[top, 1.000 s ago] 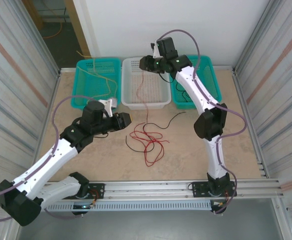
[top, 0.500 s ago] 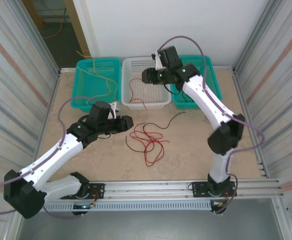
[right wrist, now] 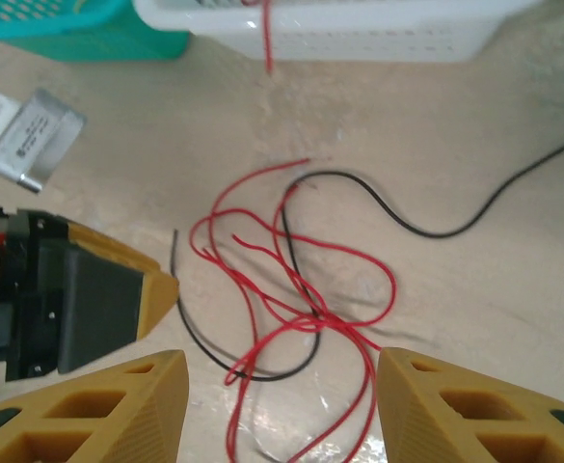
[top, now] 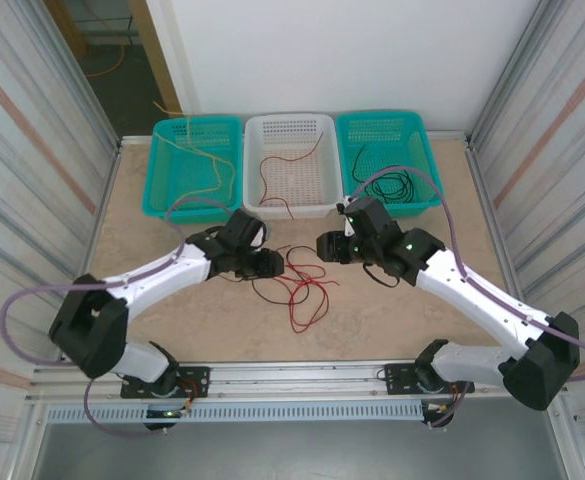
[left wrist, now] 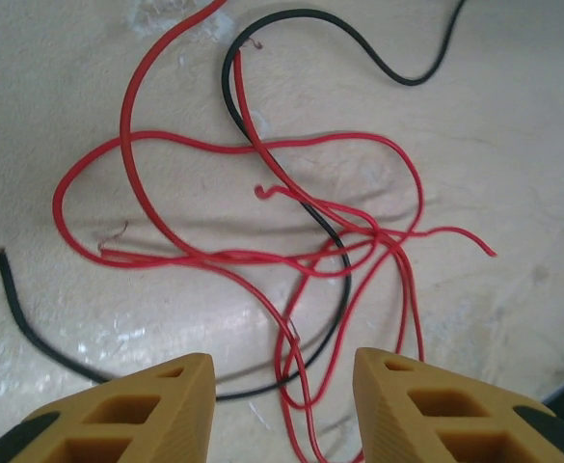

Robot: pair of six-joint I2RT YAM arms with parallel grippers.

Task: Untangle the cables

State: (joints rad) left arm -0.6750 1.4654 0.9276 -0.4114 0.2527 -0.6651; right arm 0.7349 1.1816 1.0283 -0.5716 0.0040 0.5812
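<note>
The left pincer [left wrist: 282, 386] and right pincer [right wrist: 282, 376] hang released and empty over the cables [top: 297, 280], red and black strands knotted on the worktop [top: 357, 330] between them. A pick seems to be lining up. Next, likely, one pincer clenches a red strand while the other pins the black.

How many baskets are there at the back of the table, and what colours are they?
Teal baskets: 2, the left one and the right one
White basket: 1
Total: 3
</note>
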